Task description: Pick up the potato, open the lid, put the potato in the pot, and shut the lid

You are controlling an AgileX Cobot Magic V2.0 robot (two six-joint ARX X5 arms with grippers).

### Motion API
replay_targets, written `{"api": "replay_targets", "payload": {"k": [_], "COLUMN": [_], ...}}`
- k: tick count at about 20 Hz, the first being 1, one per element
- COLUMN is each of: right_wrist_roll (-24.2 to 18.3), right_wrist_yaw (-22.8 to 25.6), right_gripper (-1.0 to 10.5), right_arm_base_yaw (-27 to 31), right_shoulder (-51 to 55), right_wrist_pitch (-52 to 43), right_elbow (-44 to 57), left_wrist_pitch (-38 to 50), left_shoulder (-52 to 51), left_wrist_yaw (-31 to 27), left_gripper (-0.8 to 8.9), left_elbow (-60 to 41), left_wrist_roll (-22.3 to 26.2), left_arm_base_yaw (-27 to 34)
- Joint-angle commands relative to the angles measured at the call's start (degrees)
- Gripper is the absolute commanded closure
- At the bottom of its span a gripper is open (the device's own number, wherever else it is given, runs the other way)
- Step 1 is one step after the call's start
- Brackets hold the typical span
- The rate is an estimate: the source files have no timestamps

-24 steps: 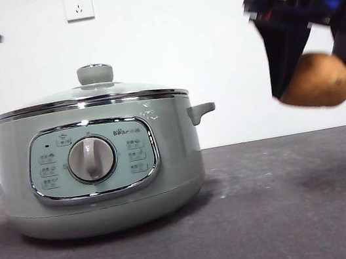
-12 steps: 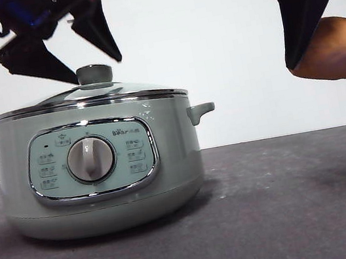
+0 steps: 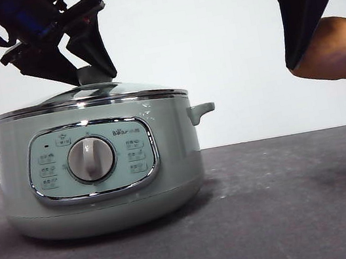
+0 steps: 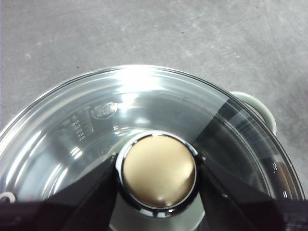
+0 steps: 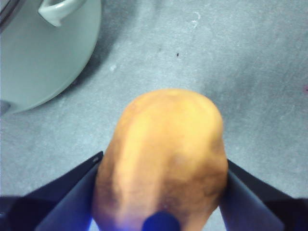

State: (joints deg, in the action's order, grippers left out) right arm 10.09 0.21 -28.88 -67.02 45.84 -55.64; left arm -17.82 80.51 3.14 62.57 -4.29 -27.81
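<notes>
The pale-green pot (image 3: pixel 170 150) stands on the left of the table with its glass lid (image 3: pixel 87 94) on it. My left gripper (image 3: pixel 96 76) has come down from above and its jaws close on the lid's knob (image 4: pixel 159 175), one on each side; the lid (image 4: pixel 96 125) still rests on the rim. My right gripper (image 3: pixel 331 50) hangs high at the right, well clear of the pot, shut on the orange-brown potato (image 3: pixel 335 49). The right wrist view shows the potato (image 5: pixel 163 154) between the jaws, with the pot's wall (image 5: pixel 38 57) beyond it.
The dark grey table (image 3: pixel 291 202) stretches bare to the right of the pot, under the held potato. A white wall stands behind. The pot's side handles (image 3: pixel 200 110) stick out on both sides.
My left gripper came in from the upper left, dropped over the lid and narrowed its jaws onto the knob. My right gripper rose to the right with the potato, then held still.
</notes>
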Motion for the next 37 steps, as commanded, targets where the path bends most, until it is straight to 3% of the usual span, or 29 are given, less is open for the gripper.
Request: {"api": "replay_targets", "payload": {"k": [1,5,9,11,14,17,23,31,37], "right_wrist_roll": [0.57,0.57,0.55,0.55,0.28,-0.81,-4.61,-11.85,-13.53], "right_wrist_yaw": [0.17,0.13,-0.31,-0.96,-4.79,-4.74,-4.72,-4.61,-4.55], "right_gripper": [9.6,9.6,9.6,9.6,9.6,9.6,9.6,9.6,9.6], "right_arm_base_yaw": [-0.07,-0.07,-0.09,-0.2,-0.76,-3.17,-9.16,-14.16,-15.82], "right_shoulder": [0.15,0.61,0.7,0.7,0.61,-2.08,-16.63,-43.45,-55.65], "right_wrist_pitch": [-0.33,-1.66,-4.85,-7.69,-13.25,-14.78,-14.58,-10.95,-10.99], "right_elbow": [-0.04,-0.04,-0.04,-0.07,-0.85,-6.16,-23.17,-46.1,-50.14], "left_wrist_pitch": [0.7,2.43,2.25,0.28,-5.33,-12.15,-20.09,-23.78,-24.24], "left_shoulder": [0.26,-3.78,-14.05,-20.72,-31.32,-40.83,-54.14,-55.98,-55.95], "left_wrist_yaw": [-0.13,-0.39,-1.75,-2.14,-7.17,-10.75,-16.39,-16.55,-16.59], "left_gripper": [8.22,8.22,8.22,8.22,8.22,8.22,8.22,8.22,8.22], "left_elbow": [-0.26,-0.26,-0.26,-0.26,-0.26,-0.26,-0.26,-0.26,-0.26], "left_wrist_roll": [1.55,1.57,1.6,2.16,3.67,3.72,2.86,2.82,2.86], "left_arm_base_yaw": [0.02,0.02,0.02,0.04,0.02,0.02,0.02,0.02,0.02]}}
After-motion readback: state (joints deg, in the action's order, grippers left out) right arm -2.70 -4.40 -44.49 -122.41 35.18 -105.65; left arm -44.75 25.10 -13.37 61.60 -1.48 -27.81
